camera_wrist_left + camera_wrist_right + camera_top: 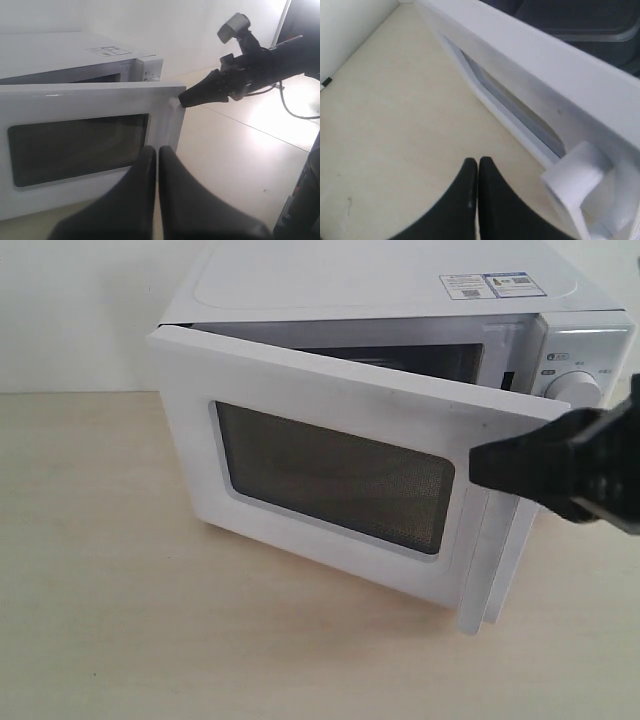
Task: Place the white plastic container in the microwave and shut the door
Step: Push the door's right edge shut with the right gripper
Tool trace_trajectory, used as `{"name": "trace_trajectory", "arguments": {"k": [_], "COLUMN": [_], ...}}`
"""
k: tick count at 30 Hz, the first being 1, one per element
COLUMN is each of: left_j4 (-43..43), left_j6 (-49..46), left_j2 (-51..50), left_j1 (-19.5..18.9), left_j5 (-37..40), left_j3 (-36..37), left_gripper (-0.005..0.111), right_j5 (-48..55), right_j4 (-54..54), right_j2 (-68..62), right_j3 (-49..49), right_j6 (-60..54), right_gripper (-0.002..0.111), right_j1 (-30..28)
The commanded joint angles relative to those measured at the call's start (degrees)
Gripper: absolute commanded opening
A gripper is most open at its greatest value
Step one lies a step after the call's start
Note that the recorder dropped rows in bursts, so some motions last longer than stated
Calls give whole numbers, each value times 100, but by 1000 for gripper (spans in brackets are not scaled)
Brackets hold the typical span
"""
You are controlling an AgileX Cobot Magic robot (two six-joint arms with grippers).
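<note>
The white microwave stands with its door partly open, swung out at an angle, dark window facing out. My right gripper is shut and its tip rests against the door's outer face by the handle; the left wrist view shows this tip at the door's free edge. In the right wrist view the shut fingers sit beside the handle's mount. My left gripper is shut and empty, in front of the door. The white plastic container is not clearly visible; a dim rimmed shape shows inside.
The microwave sits on a pale wooden table with a white wall behind. A round dial is on the control panel to the right. A sticker lies on the microwave's top. Cables trail from the right arm.
</note>
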State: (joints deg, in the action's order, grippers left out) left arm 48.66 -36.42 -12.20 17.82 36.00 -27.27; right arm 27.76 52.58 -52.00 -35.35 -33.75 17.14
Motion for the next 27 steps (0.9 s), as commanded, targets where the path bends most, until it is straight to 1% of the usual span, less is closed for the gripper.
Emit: {"name": "trace_trajectory", "arguments": {"k": [1,10,15,20,21,23,27], "left_j4": [-4,-4,-4,-4,-4,-4,-4], "left_j6": [43,43,24,17,-37,-168,-212], "left_j2": [15,15,15,15,15,15,15], "left_j1": [15,15,15,15,15,15,15], "left_j5": [-24,-24,-23,-23,-23,-23,-23], "left_j3": [31,31,31,31,31,31,31], "left_gripper": [4,4,4,4,4,4,4], "right_j5": [-561,-1645,-2688,-3359,-3383,-3068,-2424], "right_j4": [91,-177,-191,-191,-191,-191,-168], "right_j2": [-481,-1152,-1357,-1494,-1495,-1481,-1469], "right_j3": [-267,-341,-355,-355,-355,-417,-530], "right_j6": [-107,-107,-134,-146,-146,33,33], "right_gripper": [0,0,0,0,0,0,0], "right_j1": [6,6,6,6,6,6,18]}}
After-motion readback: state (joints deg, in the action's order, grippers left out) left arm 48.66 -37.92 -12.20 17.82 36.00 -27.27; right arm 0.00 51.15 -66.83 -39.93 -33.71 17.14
